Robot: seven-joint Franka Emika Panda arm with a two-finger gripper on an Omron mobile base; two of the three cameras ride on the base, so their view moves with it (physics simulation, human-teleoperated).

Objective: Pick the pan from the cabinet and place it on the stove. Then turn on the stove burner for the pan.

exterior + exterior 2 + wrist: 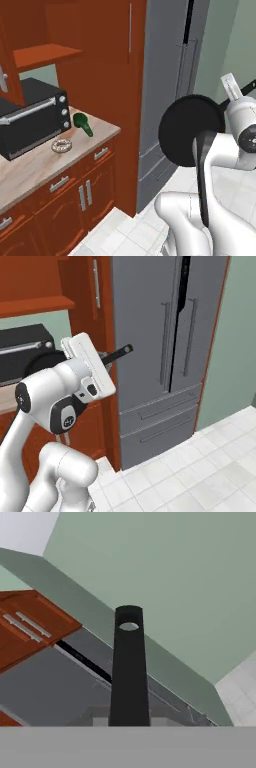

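Holding the pan (pixel 190 131) by its long black handle, the gripper (pixel 102 362) has its two fingers closed tight on it. In the left base view the round black pan is in the air, above the white arm and in front of the grey refrigerator (pixel 167 85), well apart from the wooden counter (pixel 30 167). In the right base view the handle (pixel 117 354) sticks out past the white hand toward the refrigerator doors, and its end has a small hole. The hand view looks along this handle, with the refrigerator and a piece of the reddish-brown cabinet (pixel 30 629) behind it. On the counter stand a black toaster oven (pixel 32 117), a green object (pixel 82 123) and a small donut (pixel 61 146).
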